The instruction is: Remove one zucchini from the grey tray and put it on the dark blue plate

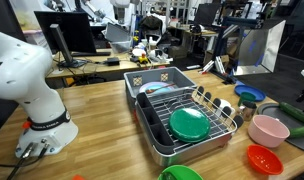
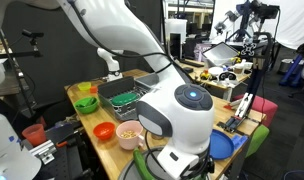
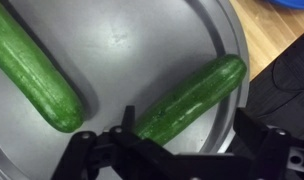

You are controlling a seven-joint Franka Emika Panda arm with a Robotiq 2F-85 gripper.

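Tool (image 3: 172, 160) jaws are spread wide in your wrist view, clamping nothing. The nearer zucchini (image 3: 192, 98) lies diagonally in the grey tray (image 3: 142, 40), its lower end between the fingers (image 3: 80, 160). It's dark green, smooth, glossy and faintly speckled. The second zucchini (image 3: 37, 70) lies apart. The dark blue plate (image 3: 292, 3) sits beyond the tray rim on the worktop (image 3: 277, 35).

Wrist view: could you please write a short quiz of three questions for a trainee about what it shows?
1. How many long dark green zucchini lie on the flat grey tray?
2. True or false: one zucchini rests on the small round dark blue plate.
3. The black gripper hovers nearest to: A the pale wooden table; B the end of the zucchini nearer the tray's rim; C the blue plate.
Key: 1 two; 2 false; 3 B.
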